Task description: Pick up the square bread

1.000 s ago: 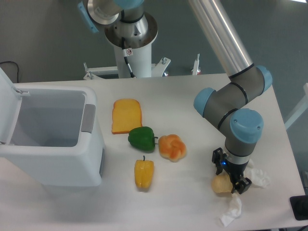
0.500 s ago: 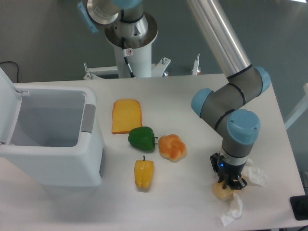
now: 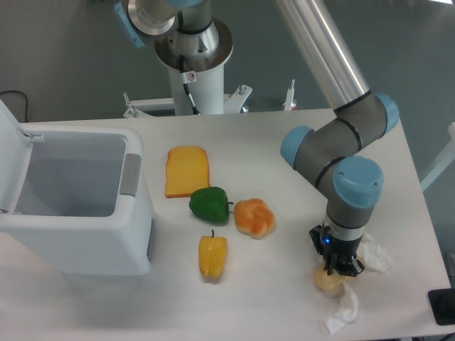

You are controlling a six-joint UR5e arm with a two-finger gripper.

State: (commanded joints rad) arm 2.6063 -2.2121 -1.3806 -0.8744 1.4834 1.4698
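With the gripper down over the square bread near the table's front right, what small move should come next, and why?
Probably lift the square bread. The gripper sits low right over it, covering its top, with crumpled white paper close beside. Whether the fingers already press the bread cannot be told from this view, so check the grip before raising.
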